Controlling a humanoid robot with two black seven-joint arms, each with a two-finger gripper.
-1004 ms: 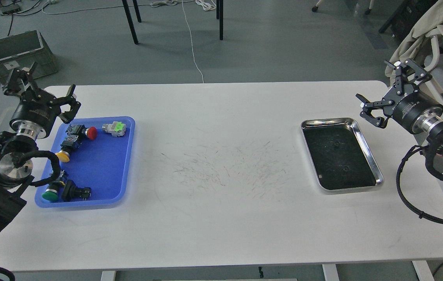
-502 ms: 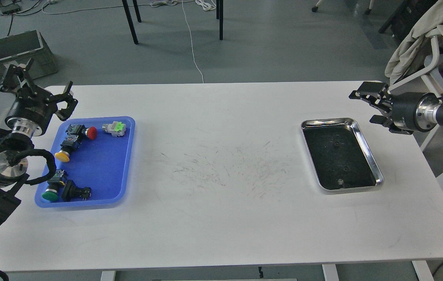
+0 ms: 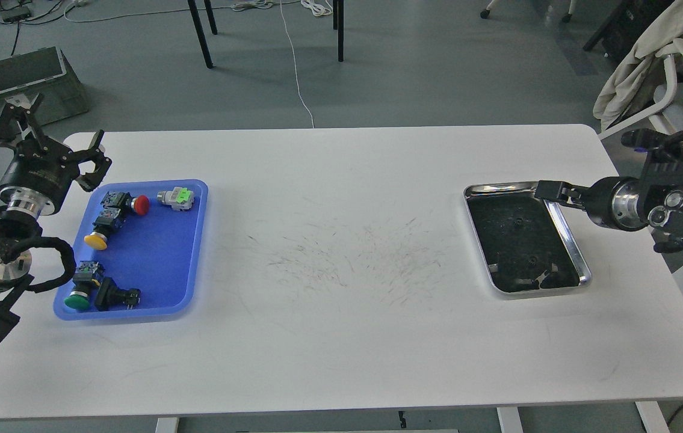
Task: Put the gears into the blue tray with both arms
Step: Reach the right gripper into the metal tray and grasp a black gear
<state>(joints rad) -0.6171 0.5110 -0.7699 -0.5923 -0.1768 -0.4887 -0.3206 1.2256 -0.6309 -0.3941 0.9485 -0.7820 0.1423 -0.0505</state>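
The blue tray [image 3: 157, 258] lies at the table's left end and holds several coloured push-button switches. Two tiny black gears [image 3: 517, 224] [image 3: 532, 260] rest on the dark bottom of a shiny steel tray [image 3: 500, 187] at the right end. My left gripper [image 3: 53, 135] hovers open just beyond the blue tray's far left corner, with nothing between its fingers. My right gripper [image 3: 549, 191] reaches in from the right over the steel tray's far right corner. It is seen side-on, so its two fingers cannot be told apart. It shows as a dark reflection at the tray's near end.
Switches with red [image 3: 141, 205], yellow [image 3: 95, 241] and green [image 3: 77, 300] caps lie in the blue tray. A grey crate [image 3: 22, 81] stands on the floor behind the left arm. A chair draped with cloth [image 3: 642, 60] stands off the table's far right corner.
The right arm has swung down and in, bringing its gripper from beside the table's right edge to over the steel tray's corner, and rolled. The left gripper drew back left a little.
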